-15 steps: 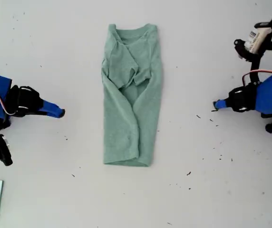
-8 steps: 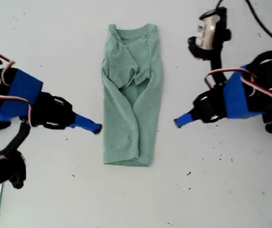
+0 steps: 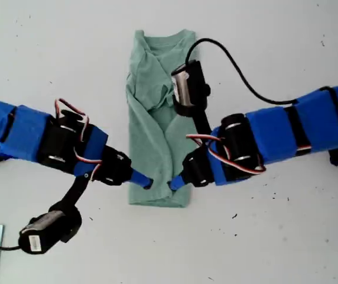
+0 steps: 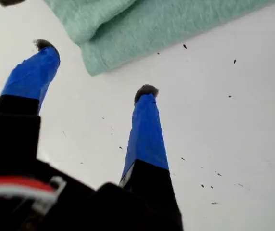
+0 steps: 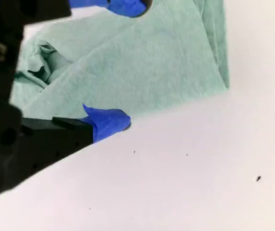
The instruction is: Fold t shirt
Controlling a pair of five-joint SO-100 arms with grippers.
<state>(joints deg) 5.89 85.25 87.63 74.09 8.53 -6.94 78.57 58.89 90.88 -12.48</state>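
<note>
desk point(image 3: 287, 47): white, fills the exterior view, with dark specks point(image 3: 246, 145) scattered mostly from 3 to 5 o'clock of the shirt.
t shirt point(image 3: 157, 142): pale green, lying flat at the middle of the desk. it is folded lengthwise into a narrow strip, with the neck at 12 o'clock, the hem at 6 o'clock and the sleeves bunched over the upper half.
arms: blue-wrapped. one reaches in from 9 o'clock of the exterior view, the other from 3 o'clock, and they meet at the lower end of the shirt.
my first gripper point(image 3: 144, 181): on the arm from 9 o'clock, at the shirt's edge toward 7 o'clock, just above the hem. the first wrist view shows its fingers point(image 4: 146, 125) spread wide with nothing between them, the shirt's corner just beyond the tips.
my second gripper point(image 3: 177, 182): on the arm from 3 o'clock, over the shirt's side toward 5 o'clock. its fingers are parted and not clamped. one finger point(image 5: 107, 121) is at the cloth's edge by the bare desk, the other is over the fabric.
</note>
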